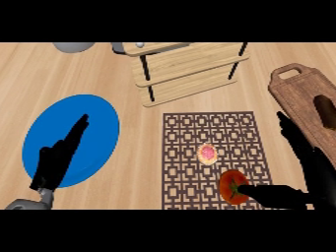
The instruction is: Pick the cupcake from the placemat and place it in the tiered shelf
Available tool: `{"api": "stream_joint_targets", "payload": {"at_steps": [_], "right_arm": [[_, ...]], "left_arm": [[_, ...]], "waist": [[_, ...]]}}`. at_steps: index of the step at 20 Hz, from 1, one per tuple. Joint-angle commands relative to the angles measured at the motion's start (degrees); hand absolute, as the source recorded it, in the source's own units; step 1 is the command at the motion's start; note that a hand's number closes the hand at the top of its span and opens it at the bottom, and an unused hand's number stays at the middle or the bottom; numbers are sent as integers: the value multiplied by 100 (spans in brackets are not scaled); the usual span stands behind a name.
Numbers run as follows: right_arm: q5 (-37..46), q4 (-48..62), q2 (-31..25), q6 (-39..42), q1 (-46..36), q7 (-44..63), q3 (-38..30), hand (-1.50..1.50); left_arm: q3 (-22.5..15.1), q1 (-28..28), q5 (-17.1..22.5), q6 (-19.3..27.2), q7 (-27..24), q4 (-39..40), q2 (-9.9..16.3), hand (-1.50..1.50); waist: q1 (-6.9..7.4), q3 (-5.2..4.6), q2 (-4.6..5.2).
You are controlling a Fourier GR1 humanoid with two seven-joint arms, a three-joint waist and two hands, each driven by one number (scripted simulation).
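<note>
On the mat (210, 142), just beyond a tomato (233, 186), we see the cupcake (207, 153), up-left of our right hand (312, 167), whose fingers are straight and spread. Our left hand (57, 155) rests open over the blue plate (97, 118). Farther off, the shelf (188, 69) holds a small grey item, partly out of view.
</note>
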Motion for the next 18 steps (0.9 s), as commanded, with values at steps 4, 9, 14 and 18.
{"api": "stream_joint_targets", "payload": {"at_steps": [4,9,14,18], "right_arm": [[1350,82,-1224,1230,-821,2235,695,-150],[1880,275,-1113,2253,-1835,3914,1203,-150],[2066,1098,273,2697,-2961,4653,1698,-150],[1818,1620,997,2943,-3301,4944,1658,-150]], "left_arm": [[-209,-28,-150,10,188,-50,-87,0],[-65,-41,14,-247,96,42,44,0],[-158,-96,-168,-32,211,-2,-152,0],[-273,77,-305,105,-60,251,-387,0]], "waist": [[176,-52,14],[260,-36,34],[222,-11,40],[139,-14,38]]}}
